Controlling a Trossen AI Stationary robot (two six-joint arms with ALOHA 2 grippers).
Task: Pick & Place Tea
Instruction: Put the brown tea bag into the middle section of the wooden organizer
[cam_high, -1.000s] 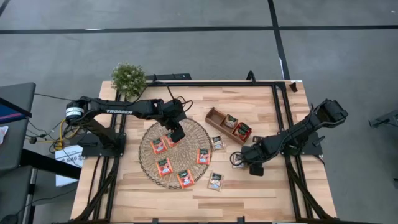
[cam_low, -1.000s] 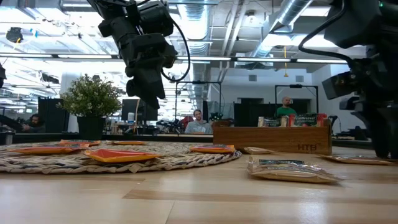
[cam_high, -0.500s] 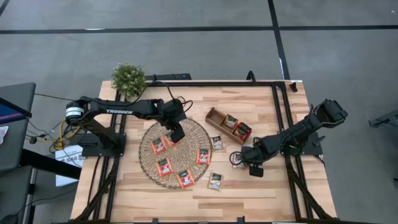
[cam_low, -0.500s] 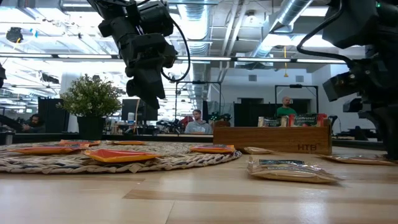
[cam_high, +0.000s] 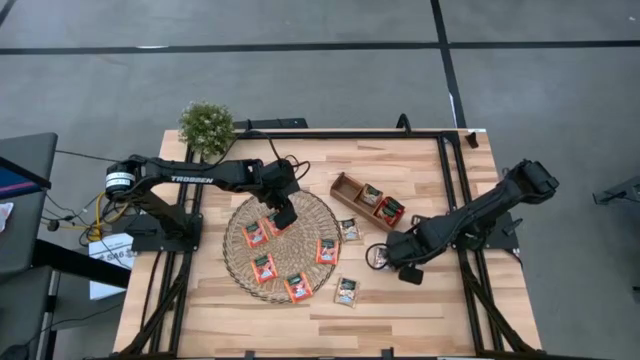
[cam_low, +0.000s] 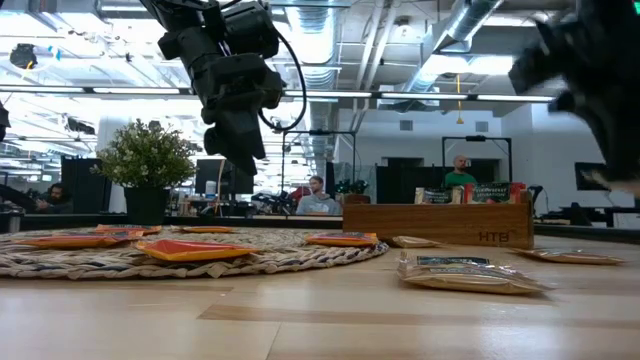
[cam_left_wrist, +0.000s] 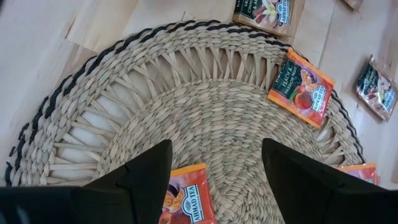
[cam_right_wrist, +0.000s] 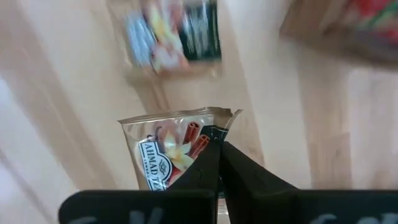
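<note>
Several red-orange tea sachets (cam_high: 264, 267) lie flat on the round wicker mat (cam_high: 302, 228). Two green-and-pale sachets (cam_high: 346, 291) lie on the table beside it, and two sachets stand in the wooden tray (cam_high: 345, 187). My left gripper (cam_high: 284, 217) hangs open above the mat, its fingers on either side of a red-orange sachet (cam_left_wrist: 186, 199) below, apart from it. My right gripper (cam_high: 410, 250) is right of the mat, shut on a green-and-pale sachet (cam_right_wrist: 168, 155). My right gripper pinches the green-and-pale sachet between its two fingers (cam_right_wrist: 202, 165), on the dark part near one side edge (cam_right_wrist: 214, 134). The sachet stands out beyond the fingertips with its printed face toward the camera, and the blurred table lies behind it.
A small potted plant (cam_high: 207, 125) stands at the table's far left corner. A black frame rail (cam_high: 445, 170) runs along the right side of the table. Bare wood lies along the near edge (cam_high: 420, 320). People sit in the room beyond the table (cam_low: 318, 195).
My right gripper has gone up and a little toward the table's left edge, having shut on the green-and-pale sachet. In the low view it has risen toward the top of the picture. My left arm has kept still.
</note>
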